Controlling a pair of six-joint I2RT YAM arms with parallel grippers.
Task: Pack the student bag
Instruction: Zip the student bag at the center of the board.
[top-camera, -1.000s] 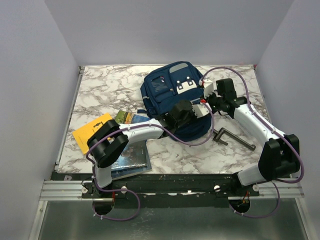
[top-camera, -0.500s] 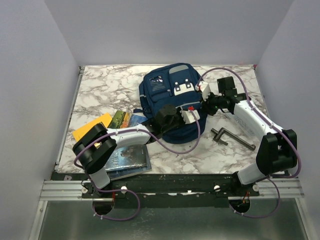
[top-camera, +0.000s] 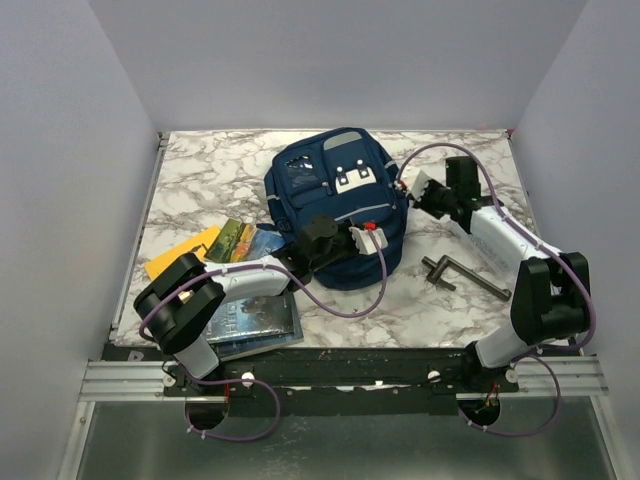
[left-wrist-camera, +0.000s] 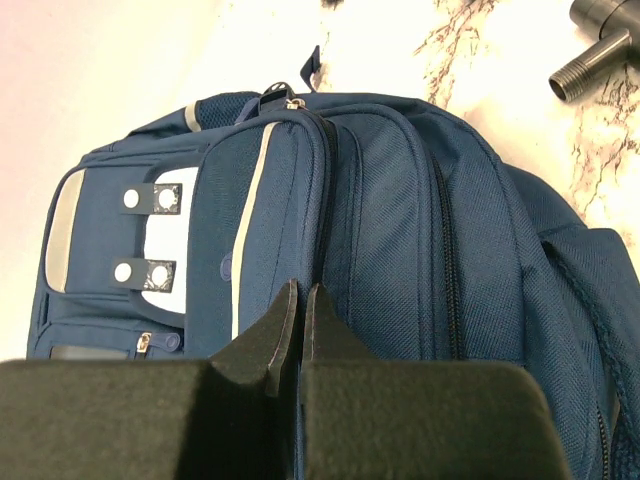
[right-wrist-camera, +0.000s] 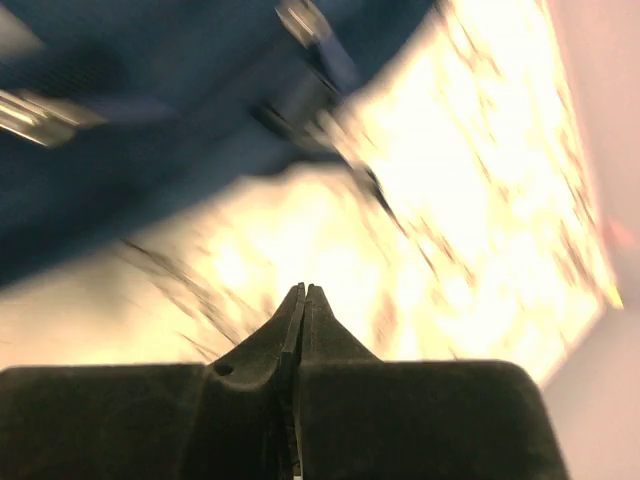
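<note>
So the student bag (top-camera: 335, 205) is sitting on the marble worktop (top-camera: 210, 180), upper middle of the top view. It's front side up, so the white clips and grey stripes face the camera.

The left fingers (left-wrist-camera: 283, 322) are pressed tight together with nothing between them. In the left wrist view the tips sit at lower centre, right over the bag at the seam between the front pocket and the main body. I honestly can't tell if they're touching the fabric or just above it. The bag fills most of that frame, with the white clip tabs off to the left of the tips.

The right fingers (right-wrist-camera: 287, 325) are clamped together too, and empty. That view is really blurry, but the bag is the dark blue mass across the upper left, and the tips point at bare bright worktop below and to the right of it. So they're near the bag but not on it. From the top view, that arm's end is just off the bag's upper right edge.

Other stuff is lying around on the worktop:
- A dark metal T-shaped tool (top-camera: 465, 275) is to the right of the bag.
- A few colourful booklets (top-camera: 245, 240) are just off the bag's lower left.
- An orange envelope (top-camera: 180, 255) is further left.
- A dark book (top-camera: 255, 315) is down near the bottom left, partly under the left arm.
</note>
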